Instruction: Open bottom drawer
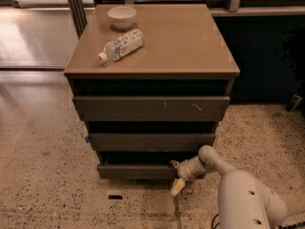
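The bottom drawer [136, 171] is the lowest and smallest of three dark grey-brown fronts on the cabinet, flat and without a handle. It stands out a little, with a dark gap above its top edge. My gripper [175, 175] is at the right end of this front, right against it, spanning its height. My white arm [238, 194] reaches in from the lower right.
The middle drawer [150, 141] has a blue tag [87, 139] at its left end. The scratched top drawer [150, 109] sticks out furthest. A plastic bottle [120, 45] and a white bowl [121, 17] lie on the cabinet top [186, 42]. A small dark mark [115, 197] is on the floor.
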Controlling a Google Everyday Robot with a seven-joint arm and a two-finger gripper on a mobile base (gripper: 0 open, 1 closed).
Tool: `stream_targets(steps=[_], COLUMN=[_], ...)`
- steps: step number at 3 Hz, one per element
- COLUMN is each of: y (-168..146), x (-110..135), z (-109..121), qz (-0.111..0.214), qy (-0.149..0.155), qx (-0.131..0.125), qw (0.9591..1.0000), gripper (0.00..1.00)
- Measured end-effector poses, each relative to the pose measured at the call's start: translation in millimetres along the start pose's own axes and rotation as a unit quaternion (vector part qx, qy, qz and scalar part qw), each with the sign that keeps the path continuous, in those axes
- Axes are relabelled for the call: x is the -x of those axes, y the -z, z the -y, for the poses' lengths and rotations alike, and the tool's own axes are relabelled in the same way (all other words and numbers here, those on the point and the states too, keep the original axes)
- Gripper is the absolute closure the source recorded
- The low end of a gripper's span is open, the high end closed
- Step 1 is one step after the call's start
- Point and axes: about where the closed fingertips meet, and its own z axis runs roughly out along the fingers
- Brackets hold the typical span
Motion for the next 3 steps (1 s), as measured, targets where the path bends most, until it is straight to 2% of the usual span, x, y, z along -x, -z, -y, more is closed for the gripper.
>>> stream_targets(steps=[1, 3], y=[0, -10], x=[0, 0], z=[0, -16], qz=[0.0, -0.001], qy=[0.0, 0.0], qx=[0.0, 0.026], qw=[1.0, 0.9997], gripper=[0.0, 0.0])
